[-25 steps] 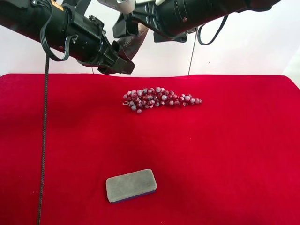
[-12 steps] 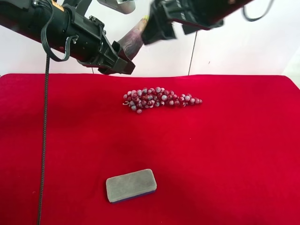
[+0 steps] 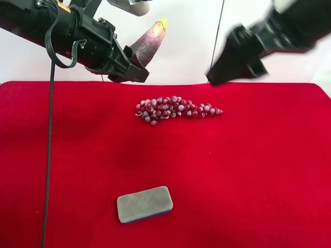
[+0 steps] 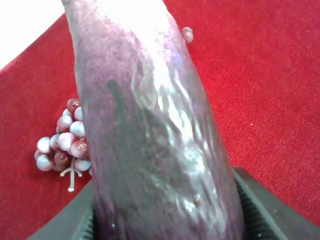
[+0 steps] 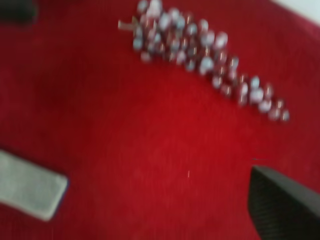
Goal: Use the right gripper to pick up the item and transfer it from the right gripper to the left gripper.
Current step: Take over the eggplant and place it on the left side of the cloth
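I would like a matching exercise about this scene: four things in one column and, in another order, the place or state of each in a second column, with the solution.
Things
1. eggplant toy
2. grapes
3. eraser
4. right pincer

Places or states
A. grey, lying flat on the red cloth
B. in the air, apart from the toy
C. gripped by the left pincer
D. red and pale cluster lying on the cloth

Pairs: 1-C, 2-D, 3-A, 4-B

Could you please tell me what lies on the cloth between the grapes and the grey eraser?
Nothing. The stretch between the grapes and the eraser is bare red cloth, as the exterior high view shows.
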`<state>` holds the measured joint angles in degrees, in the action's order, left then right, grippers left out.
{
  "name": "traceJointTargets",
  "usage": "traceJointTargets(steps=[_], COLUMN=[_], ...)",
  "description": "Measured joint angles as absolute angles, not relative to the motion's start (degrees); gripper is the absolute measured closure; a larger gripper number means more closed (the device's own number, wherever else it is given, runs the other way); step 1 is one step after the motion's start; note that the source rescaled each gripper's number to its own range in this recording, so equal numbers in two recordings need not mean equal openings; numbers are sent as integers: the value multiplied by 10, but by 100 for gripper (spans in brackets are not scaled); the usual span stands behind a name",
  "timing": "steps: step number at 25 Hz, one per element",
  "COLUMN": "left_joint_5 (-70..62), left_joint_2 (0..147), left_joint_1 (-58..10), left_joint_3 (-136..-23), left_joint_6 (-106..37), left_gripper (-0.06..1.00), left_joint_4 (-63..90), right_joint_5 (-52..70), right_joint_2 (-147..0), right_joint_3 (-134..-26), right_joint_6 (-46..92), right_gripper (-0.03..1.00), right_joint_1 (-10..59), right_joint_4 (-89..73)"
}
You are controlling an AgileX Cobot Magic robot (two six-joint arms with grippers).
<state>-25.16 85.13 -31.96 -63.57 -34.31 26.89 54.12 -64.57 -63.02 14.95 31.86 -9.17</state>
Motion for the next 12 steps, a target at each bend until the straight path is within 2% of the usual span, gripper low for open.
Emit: traceJointTargets(steps=[5,12], left_joint_5=[-260,-273], left_joint_2=[851,851], left_joint_1=[-320,-320], left_joint_3=[-636,-636], left_joint_6=[-343,-343], left_gripper=[94,94], left_joint_4=[265,261], right_joint_5=[552,573], right_joint_2=[-524,-322], right_joint_3=[-526,-456], right_joint_6=[148,133], right_gripper=[-3,-3], right_joint_1=[319,319], right_joint_4=[-92,-92])
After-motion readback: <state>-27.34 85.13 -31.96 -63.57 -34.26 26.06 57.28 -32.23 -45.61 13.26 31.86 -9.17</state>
